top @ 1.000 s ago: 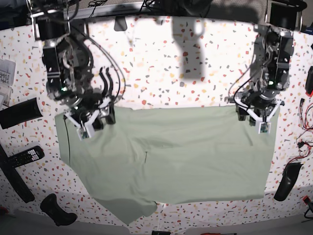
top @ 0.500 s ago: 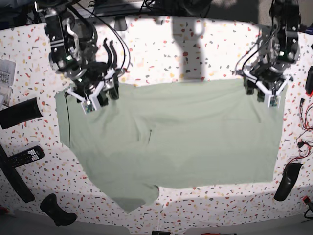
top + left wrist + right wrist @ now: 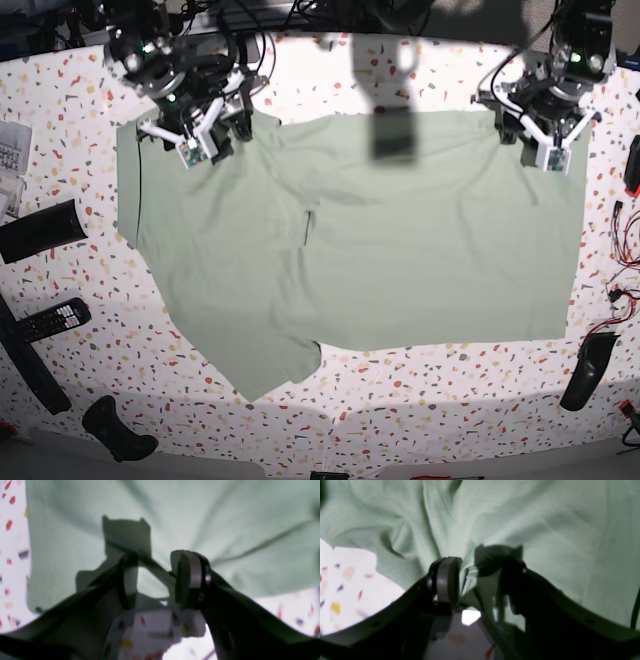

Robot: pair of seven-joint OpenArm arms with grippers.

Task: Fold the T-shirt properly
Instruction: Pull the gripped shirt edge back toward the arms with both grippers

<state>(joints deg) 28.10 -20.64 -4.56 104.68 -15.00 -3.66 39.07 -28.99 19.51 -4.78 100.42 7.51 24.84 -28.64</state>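
The pale sage-green T-shirt (image 3: 400,250) lies spread wide over the speckled table (image 3: 450,420). One sleeve (image 3: 265,365) points toward the near edge. My left gripper (image 3: 545,148) sits at the shirt's far right corner, and my right gripper (image 3: 205,140) at its far left corner. In the left wrist view, the left gripper (image 3: 155,575) is part open, with a taut fold of the shirt (image 3: 225,517) at its fingers. In the right wrist view, the right gripper (image 3: 477,580) is part open on a bunched edge of the shirt (image 3: 545,530), which shows soft wrinkles.
On the left lie a black remote (image 3: 55,320), a dark cylinder (image 3: 40,230) and a white box (image 3: 10,160). A black handle (image 3: 115,430) sits at the near left. At the right edge are a black object (image 3: 585,370) and loose cables (image 3: 625,290).
Both grippers have moved toward the far edge of the table, dragging the shirt's far edge with them. The cloth now lies farther back with its far edge raised higher.
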